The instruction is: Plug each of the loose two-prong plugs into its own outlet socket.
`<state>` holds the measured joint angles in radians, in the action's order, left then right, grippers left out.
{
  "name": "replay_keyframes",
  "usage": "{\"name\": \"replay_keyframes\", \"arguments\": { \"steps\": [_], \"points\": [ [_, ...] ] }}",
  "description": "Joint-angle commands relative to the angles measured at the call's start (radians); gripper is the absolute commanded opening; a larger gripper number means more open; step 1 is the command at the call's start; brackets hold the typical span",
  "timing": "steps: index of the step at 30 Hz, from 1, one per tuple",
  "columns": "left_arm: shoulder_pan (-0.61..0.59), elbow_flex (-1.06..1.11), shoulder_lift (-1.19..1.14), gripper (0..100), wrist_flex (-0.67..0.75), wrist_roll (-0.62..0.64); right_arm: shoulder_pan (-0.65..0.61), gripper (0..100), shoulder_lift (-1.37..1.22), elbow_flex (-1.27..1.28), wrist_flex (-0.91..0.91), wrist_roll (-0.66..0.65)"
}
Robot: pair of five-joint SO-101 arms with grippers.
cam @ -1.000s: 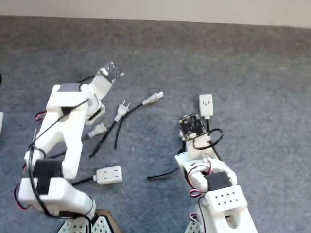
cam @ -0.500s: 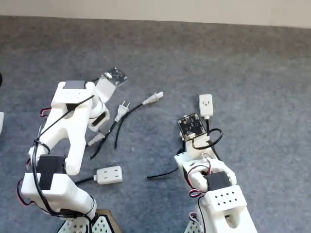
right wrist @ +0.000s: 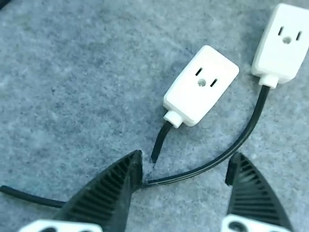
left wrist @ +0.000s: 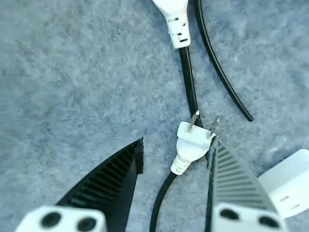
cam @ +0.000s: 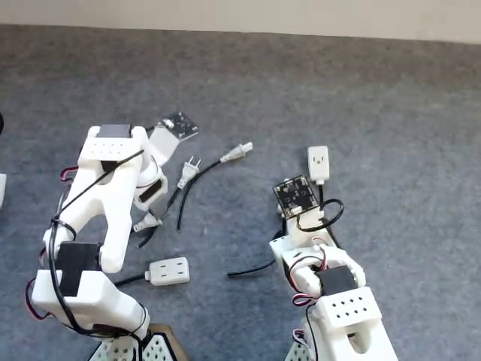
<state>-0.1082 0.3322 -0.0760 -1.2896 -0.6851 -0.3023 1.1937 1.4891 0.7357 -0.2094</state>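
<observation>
My left tool [left wrist: 176, 149] has drawn back toward the grey carpet's [cam: 391, 113] near edge and now stands open astride a white two-prong plug [left wrist: 192, 143]; grasp not yet made. Right tool [right wrist: 186, 162] gapes above a white rectangular socket [right wrist: 200, 84].

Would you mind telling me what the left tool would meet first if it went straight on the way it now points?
Most likely the white two-prong plug lying on the grey carpet: it sits between the open fingers of the left tool, close against one of them, though depth is unclear.
</observation>
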Motion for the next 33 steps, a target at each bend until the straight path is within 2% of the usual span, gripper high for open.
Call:
{"name": "replay_keyframes", "arguments": {
  "steps": [1,4,11,16,20,24,30,33],
  "points": [
    [0.015,0.002,0.007,23,-0.018,-0.002,-0.007,27.5,0.01,-0.005,-0.016,0.005],
    [0.015,0.05,0.007,23,-0.008,-0.003,-0.007,27.5,0.01,-0.005,-0.016,0.005],
    [0.016,0.166,0.005,23,0.161,-0.003,-0.007,27.5,0.01,-0.005,-0.016,0.005],
    [0.016,0.182,0.005,23,0.221,-0.003,-0.007,27.5,0.01,-0.005,-0.016,0.005],
    [0.016,0.166,0.007,11,0.227,-0.008,-0.007,27.5,0.01,-0.005,-0.016,0.005],
    [0.016,0.104,0.005,1,0.114,-0.091,-0.007,27.5,0.01,-0.005,-0.016,0.005],
    [0.019,-0.071,0.007,1,-0.063,-0.095,-0.007,27.5,0.01,-0.005,-0.016,0.005],
    [0.058,-0.213,0.007,1,-0.192,-0.094,-0.002,27.5,0.01,-0.005,-0.013,0.005]
  ]
}}
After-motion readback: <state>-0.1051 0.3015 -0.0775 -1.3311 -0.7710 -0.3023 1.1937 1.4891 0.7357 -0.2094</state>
